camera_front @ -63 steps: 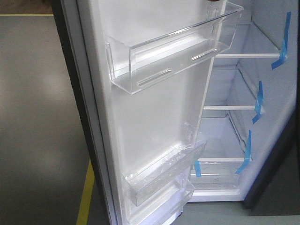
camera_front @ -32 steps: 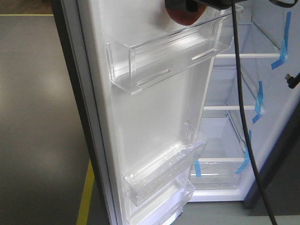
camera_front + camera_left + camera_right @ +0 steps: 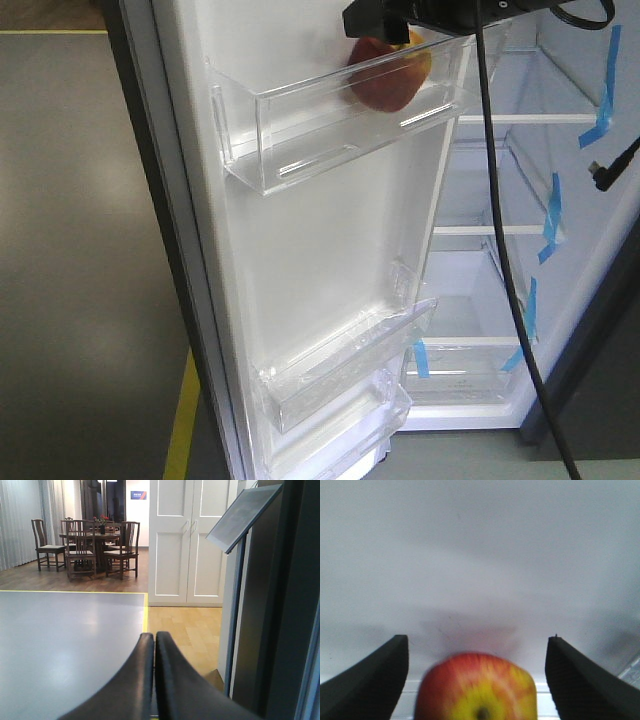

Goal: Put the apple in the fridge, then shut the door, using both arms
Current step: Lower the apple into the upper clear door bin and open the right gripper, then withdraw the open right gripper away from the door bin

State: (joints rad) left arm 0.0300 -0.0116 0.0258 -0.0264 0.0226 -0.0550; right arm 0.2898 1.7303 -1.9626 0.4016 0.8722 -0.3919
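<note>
Since half a second back: apple point(image 3: 385, 80) has gone from the frame's top edge down into the upper bin point(image 3: 300, 130), and that bin sits a bit further left now.
Right gripper point(image 3: 476, 641): fingers spread wide, let go. The apple sits low between them touching neither, and it's blurry in the wrist view.
Left gripper point(image 3: 154, 636): fingers pressed together with nothing in them, pointing out over grey floor.
Apple pointing: stem end and yellow-green patch face up at the right wrist camera, so the stem axis runs roughly along that camera's line of sight. It's roundish, so there's no real long side.
In the way: the bin's clear front wall sits between the front camera and the apple. A black cable point(image 3: 500, 250) hangs across the fridge opening.
Door point(image 3: 320, 240): swung open with its white lining toward the front camera, lower bins point(image 3: 340, 375) underneath.
Fridge point(image 3: 600, 330): behind the door, glass shelves point(image 3: 520, 118) edged with blue tape strips point(image 3: 550, 215).
Far off, left wrist view: white double doors point(image 3: 187, 540), then the dining table point(image 3: 95, 537) with chairs.
</note>
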